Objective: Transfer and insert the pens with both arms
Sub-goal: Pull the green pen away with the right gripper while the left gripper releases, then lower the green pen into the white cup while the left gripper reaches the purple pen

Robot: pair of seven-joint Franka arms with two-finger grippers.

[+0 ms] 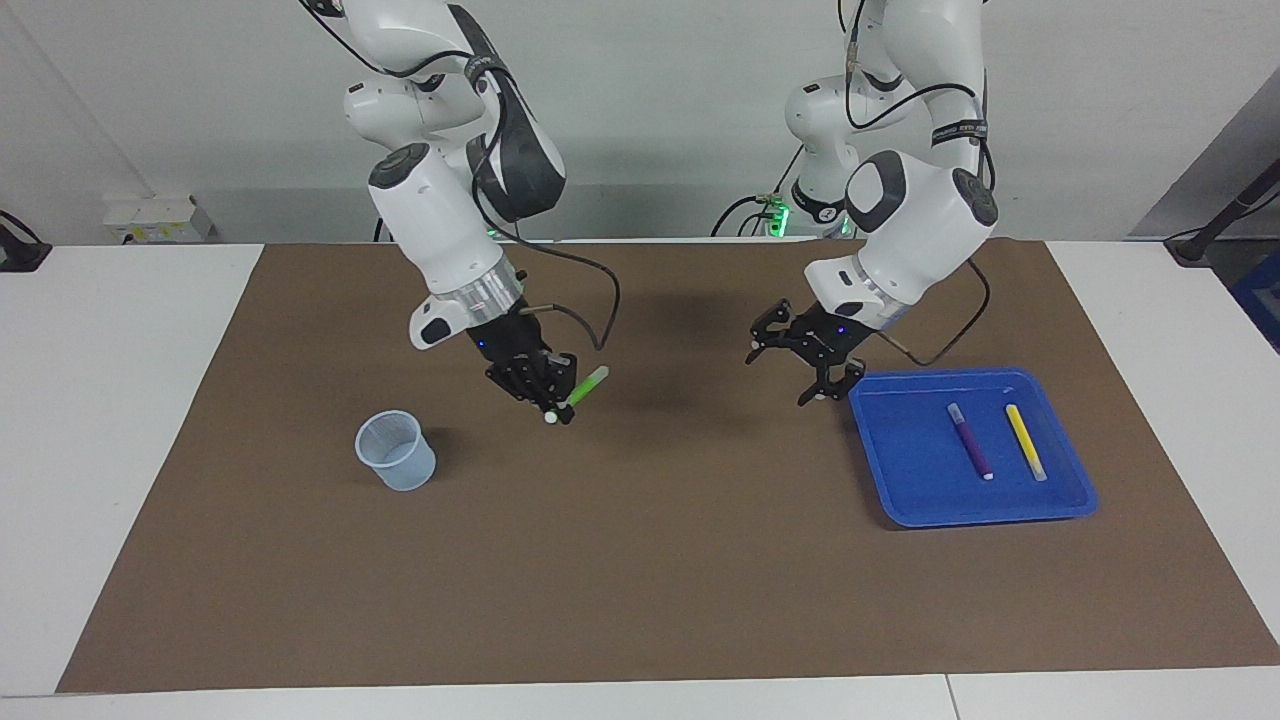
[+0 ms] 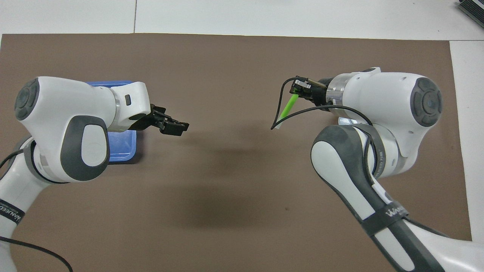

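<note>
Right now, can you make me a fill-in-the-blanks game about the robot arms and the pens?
1. The right gripper holds the ____ pen.
2. The purple pen and the yellow pen lie in the blue ____.
3. The left gripper is open and holds ____.
4. The clear ____ on the brown mat has no pens in it.

Missing words: green; tray; nothing; cup

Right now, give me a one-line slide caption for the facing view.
Right gripper carries the lime green pen above the mat near the cup; left gripper hangs open beside the blue tray.
</note>
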